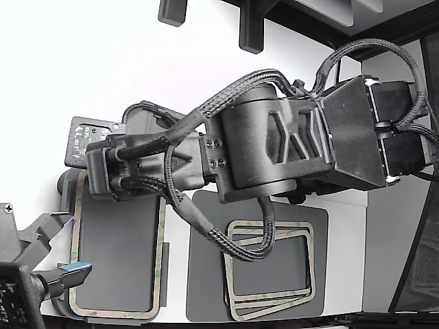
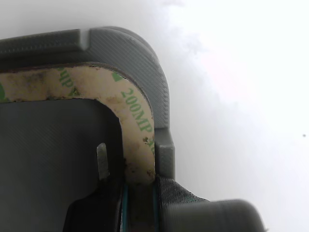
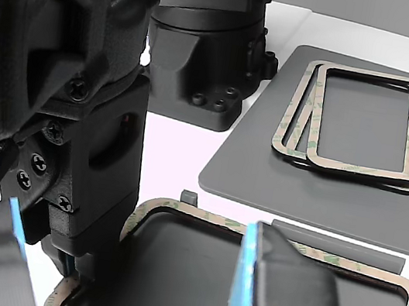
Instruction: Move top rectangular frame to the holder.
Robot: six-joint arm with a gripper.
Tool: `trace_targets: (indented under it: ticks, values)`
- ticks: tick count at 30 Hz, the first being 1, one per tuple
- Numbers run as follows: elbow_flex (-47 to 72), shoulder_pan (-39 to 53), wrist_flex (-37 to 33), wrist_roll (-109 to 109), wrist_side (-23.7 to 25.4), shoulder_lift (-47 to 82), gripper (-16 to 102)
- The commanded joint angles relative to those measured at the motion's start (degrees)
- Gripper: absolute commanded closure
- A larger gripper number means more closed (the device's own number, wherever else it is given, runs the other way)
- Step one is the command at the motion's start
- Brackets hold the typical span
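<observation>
where frame (image 2: 137, 121) lies on holder (image 2: 145, 58), gripper (image 2: 137, 193) pinches its edge.

The black arm (image 1: 274, 144) reaches in from the exterior view's right, stretched flat and low toward the exterior view's left, braided cables looping off it. Its tool (image 2: 140, 186) is down at the surface, fingers closed on a thin strip. A second tool (image 1: 65, 274), blue-padded, sits at the lower corner on the exterior view's left.

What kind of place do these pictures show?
Probably a robot test bench or small assembly station: a plain white table, a grey mat with stacked thin frames, and a grey holder with one frame laid on it.
</observation>
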Motion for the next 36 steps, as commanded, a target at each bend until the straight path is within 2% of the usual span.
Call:
trace_targets:
  ticks: [1,4,7,8,10,24,31,36]
  values:
    - [-1.3,-0.7,0.0,-0.2,-0.3,1.9,88]
    - [-1.7,-0.7,0.2,-0.7,-0.5,1.9,81]
    - [-2.1,-0.6,0.4,-1.4,-0.9,1.9,57]
    - [-2.3,-0.5,0.7,-1.4,-0.9,1.9,40]
    - [-2.5,-0.5,1.1,-1.3,-0.7,1.9,-12]
    - [-2.2,-1.1,0.7,-1.6,-0.1,2.5,-14]
    - [8.2,-4.2,-6.1,-0.4,1.9,12.5,-14]
    - [21.9,-8.8,-13.3,-6.8,-2.2,24.9,-14]
